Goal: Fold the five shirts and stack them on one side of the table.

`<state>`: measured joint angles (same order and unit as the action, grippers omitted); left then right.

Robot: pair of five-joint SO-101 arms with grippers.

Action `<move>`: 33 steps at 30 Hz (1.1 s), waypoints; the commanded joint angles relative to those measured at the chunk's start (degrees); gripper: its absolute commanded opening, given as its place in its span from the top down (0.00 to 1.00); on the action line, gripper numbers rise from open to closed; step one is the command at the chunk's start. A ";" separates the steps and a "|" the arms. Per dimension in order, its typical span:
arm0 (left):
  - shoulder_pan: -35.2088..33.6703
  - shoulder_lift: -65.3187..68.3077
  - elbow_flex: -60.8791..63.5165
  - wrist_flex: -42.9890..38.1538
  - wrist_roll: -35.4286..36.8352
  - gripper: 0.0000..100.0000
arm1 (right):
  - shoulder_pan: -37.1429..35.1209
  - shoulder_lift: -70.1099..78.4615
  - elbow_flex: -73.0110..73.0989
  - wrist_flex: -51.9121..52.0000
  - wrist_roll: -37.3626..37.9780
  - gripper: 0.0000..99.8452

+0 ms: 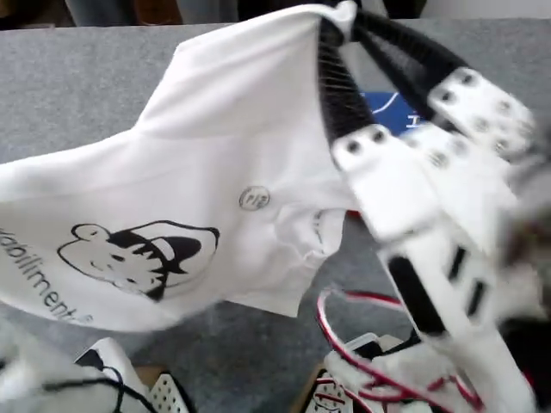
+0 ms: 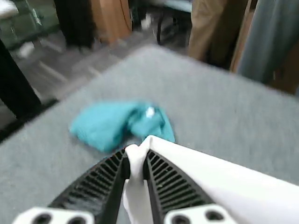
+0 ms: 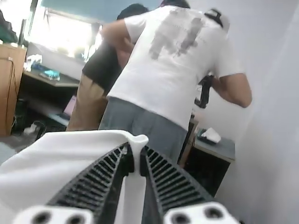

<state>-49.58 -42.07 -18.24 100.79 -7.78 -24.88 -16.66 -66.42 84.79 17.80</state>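
**Left gripper (image 2: 135, 156) and right gripper (image 3: 134, 151) each clamped on the white shirt (image 1: 215, 172)**

Grippers: the left gripper has its ribbed black fingers drawn narrow, with a fold of white fabric pinched between the tips. The cloth runs off to one side above the table (image 1: 86, 77). The right gripper is in the same condition, fingers narrow on a bunched edge of the same fabric. It is held high and faces the room beyond the table.

White shirt: largest item noted. In the high view it is spread wide in the air over much of the grey table. Black fingers nip its uppermost edge; they belong to the arm (image 1: 430, 249) standing at the near right. Whether the lower hem touches the surface cannot be told.

Teal shirt (image 2: 117, 123): a crumpled heap on the table beyond the left gripper, apart from the white shirt.

Blue cloth (image 1: 387, 107): lies on the table with white markings, partly hidden by the arm. Its kind cannot be told.

Cartoon print (image 1: 138, 254): a black-lined figure in a hat on the white shirt's front.

Round label (image 1: 254, 199): small, near the shirt's middle.
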 commanded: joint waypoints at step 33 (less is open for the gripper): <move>10.33 0.70 70.11 -25.67 -10.02 0.74 | -0.62 11.30 106.07 -48.44 -0.18 0.99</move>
<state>-38.59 -40.57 58.51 71.34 -17.36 -25.14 -9.36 40.57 39.25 17.71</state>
